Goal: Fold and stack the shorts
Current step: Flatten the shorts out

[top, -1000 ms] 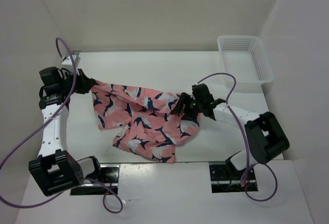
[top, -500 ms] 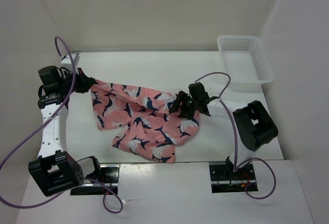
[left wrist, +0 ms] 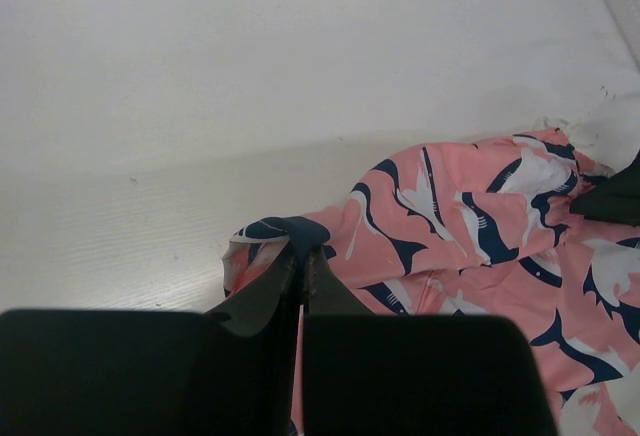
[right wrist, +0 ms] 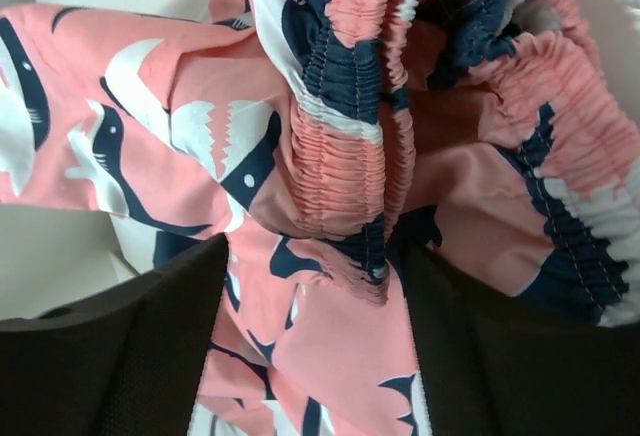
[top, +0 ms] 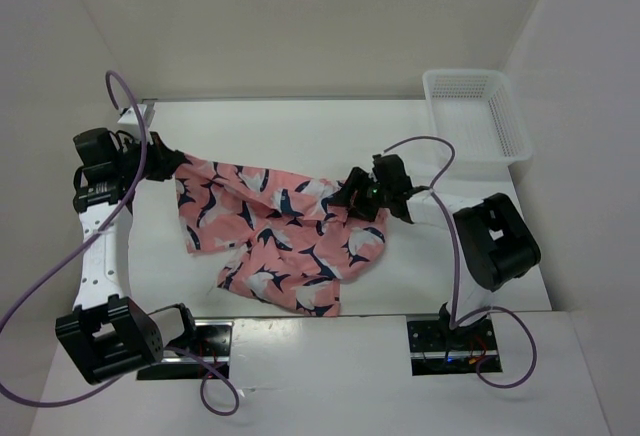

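White tabletop, walled on 3 sides. 2 things lie directly on it: the shorts, salmon-pink with navy-and-white print, spread crumpled across the middle from the left side to right of center, lower part bunched near the front edge; white mesh basket in the far right corner, well apart from the shorts.

overhead view, two wrist close-ups, shared shorts
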